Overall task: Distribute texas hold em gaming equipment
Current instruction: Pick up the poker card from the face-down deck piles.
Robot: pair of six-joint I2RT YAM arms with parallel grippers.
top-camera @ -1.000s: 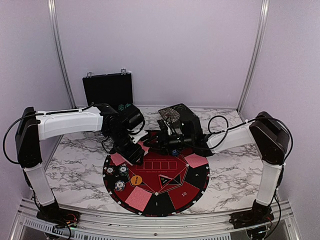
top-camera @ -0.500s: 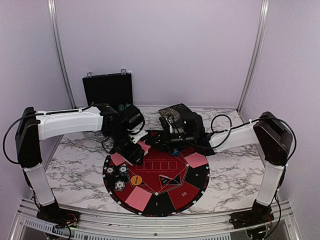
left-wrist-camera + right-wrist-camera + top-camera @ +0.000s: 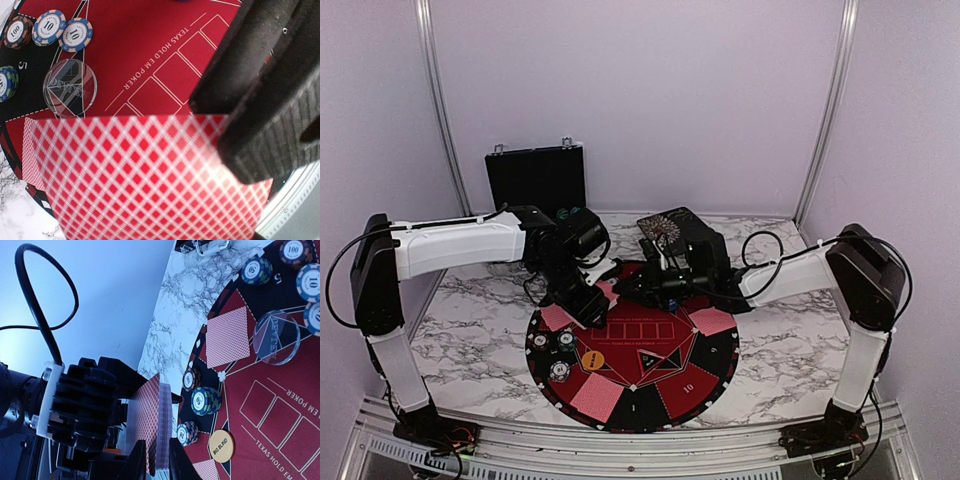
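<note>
Apparently mid-deal: over the middle of the marble desk (image 3: 470,340), the left end effector (image 3: 245,150) clamps the red-backed, diamond-patterned paper card deck (image 3: 135,175) while the right end effector (image 3: 157,462) straddles its front card (image 3: 148,415), pinch unconfirmed; next, it must slide that single card free.

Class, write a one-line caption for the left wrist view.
Left gripper holds red-backed cards above the mat, clear disc and chips beyond.
</note>
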